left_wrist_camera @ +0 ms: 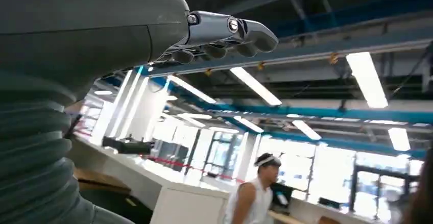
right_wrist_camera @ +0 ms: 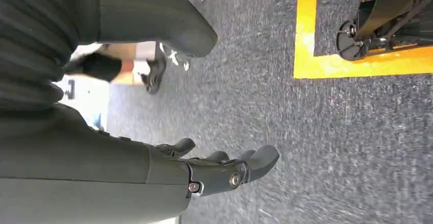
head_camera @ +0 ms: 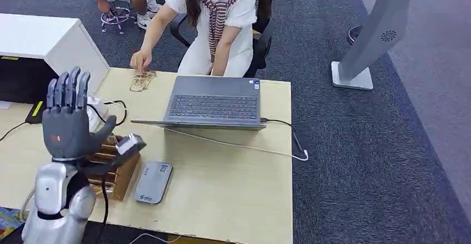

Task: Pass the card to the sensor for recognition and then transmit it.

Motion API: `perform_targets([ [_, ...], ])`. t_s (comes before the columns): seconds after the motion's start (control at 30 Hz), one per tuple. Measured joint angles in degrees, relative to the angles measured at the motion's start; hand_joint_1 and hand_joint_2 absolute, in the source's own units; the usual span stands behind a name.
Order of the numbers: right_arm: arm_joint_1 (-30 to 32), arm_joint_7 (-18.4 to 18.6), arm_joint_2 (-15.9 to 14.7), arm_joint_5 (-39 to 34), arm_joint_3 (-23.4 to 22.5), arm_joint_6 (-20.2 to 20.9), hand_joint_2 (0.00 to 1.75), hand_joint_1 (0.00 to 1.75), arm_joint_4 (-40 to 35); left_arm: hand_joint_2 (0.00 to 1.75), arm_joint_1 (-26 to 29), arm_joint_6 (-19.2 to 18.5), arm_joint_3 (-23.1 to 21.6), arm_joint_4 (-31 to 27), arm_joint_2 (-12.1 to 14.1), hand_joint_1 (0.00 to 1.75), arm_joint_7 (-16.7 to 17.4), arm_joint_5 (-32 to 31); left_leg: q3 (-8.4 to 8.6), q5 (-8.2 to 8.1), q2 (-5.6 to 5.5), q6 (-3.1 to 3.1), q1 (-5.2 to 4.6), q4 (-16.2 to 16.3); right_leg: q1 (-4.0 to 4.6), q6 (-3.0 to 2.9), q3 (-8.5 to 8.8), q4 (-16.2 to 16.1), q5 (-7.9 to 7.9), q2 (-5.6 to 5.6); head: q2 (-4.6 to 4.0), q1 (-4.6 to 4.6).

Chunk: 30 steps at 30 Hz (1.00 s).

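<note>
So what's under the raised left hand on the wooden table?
Under the left hand stands a brown slotted wooden holder, beside a flat grey device. The hand covers only part of the holder, so some of its slots can be seen.

The head camera looks steeply down from high over the pale wooden desk [head_camera: 233, 183]. The left wrist camera sits close behind its hand, tilted up toward ceiling lights. The right wrist camera faces dark grey carpet [right_wrist_camera: 306, 147], which the head view shares.
</note>
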Motion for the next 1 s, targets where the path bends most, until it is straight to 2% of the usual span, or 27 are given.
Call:
perform_targets([
  [0.1, 0.23, -0.42, 0.44, -0.70, -1.42, -0.97, 1.75, 0.00, 0.00, 1.75, 10.69, 7.37, -0.18, -6.40, -0.52, 0.00, -3.64, 0.59, 0.01, -0.07, -0.01, -0.03, 0.00, 0.00, 0.00, 0.03, -0.01, -0.01, -0.07, -0.01, 0.00, 0.02],
  [0.17, 0.31, -0.79, 0.64, -0.90, -2.25, -1.44, 1.75, 0.00, 0.00, 1.75, 15.98, 9.50, -0.26, -9.54, -0.79, 0.00, -5.10, 0.86, -0.01, -0.07, -0.09, -0.03, 0.00, 0.00, 0.01, 0.02, -0.03, -0.02, -0.09, -0.10, 0.00, 0.02],
  [0.33, 0.24, -1.27, 0.92, -0.96, -3.39, -1.62, 1.75, 0.00, 0.00, 1.75, 21.83, 9.94, -0.26, -13.48, -1.16, 0.00, -6.18, 1.10, -0.01, -0.06, -0.25, -0.04, 0.02, -0.01, 0.01, 0.03, 0.09, -0.02, -0.09, -0.28, 0.00, 0.02],
  [0.53, 0.25, -2.36, 1.38, -2.10, -4.74, -2.19, 1.75, 0.00, 0.00, 1.75, 27.34, 9.82, -0.26, -17.00, -2.91, 0.00, -10.76, 2.63, 0.03, -0.02, -0.29, -0.06, 0.02, -0.01, 0.01, 0.02, 0.16, -0.01, -0.07, -0.31, 0.00, 0.02],
  [0.6, 0.25, -2.29, 1.62, -2.77, -5.33, -2.60, 1.75, 0.00, 0.00, 1.75, 29.29, 6.71, -0.26, -17.02, -3.10, 0.00, -9.68, 1.21, 0.04, -0.03, -0.29, -0.07, 0.02, -0.01, 0.01, 0.02, 0.15, -0.01, -0.08, -0.31, 0.00, 0.02],
  [0.67, 0.25, -2.10, 1.82, -3.28, -6.08, -2.69, 1.75, 0.00, 0.00, 1.75, 31.37, -1.46, -0.26, -16.87, -2.53, 0.00, -5.95, -1.03, 0.03, -0.03, -0.29, -0.07, 0.02, -0.01, 0.01, 0.02, 0.13, -0.01, -0.08, -0.31, 0.00, 0.02],
  [0.73, 0.23, -1.92, 2.03, -3.76, -6.78, -2.65, 1.75, 0.00, 0.00, 1.75, 33.17, -10.13, -0.26, -15.76, -0.43, 0.00, -0.48, -1.74, 0.02, -0.03, -0.29, -0.07, 0.02, -0.02, 0.02, 0.00, 0.12, -0.01, -0.09, -0.31, 0.00, 0.02],
  [0.77, 0.23, -1.68, 2.03, -3.76, -6.95, -2.54, 1.75, 0.00, 0.00, 1.75, 34.08, -12.05, -0.26, -15.16, 0.62, 0.00, 1.48, -1.52, 0.02, -0.03, -0.29, -0.07, 0.03, -0.03, 0.03, 0.00, 0.10, -0.01, -0.09, -0.31, 0.00, 0.00],
  [0.83, 0.25, -1.44, 2.03, -3.37, -7.43, -2.32, 1.75, 0.00, 0.00, 1.75, 35.52, -13.44, -0.24, -13.68, 3.07, 0.00, 4.81, 0.37, 0.01, -0.03, -0.29, -0.08, 0.05, -0.04, 0.04, -0.01, 0.09, 0.00, -0.10, -0.32, 0.00, 0.00],
  [1.0, 0.20, -1.44, 2.03, -2.67, -7.78, -1.53, 1.75, 0.00, 0.00, 1.75, 35.91, -14.14, 1.20, -11.01, 4.63, 0.00, 6.07, 2.65, 0.02, -0.01, -0.36, -0.09, 0.06, -0.04, 0.03, -0.01, 0.14, 0.00, -0.10, -0.44, 0.00, 0.02],
])
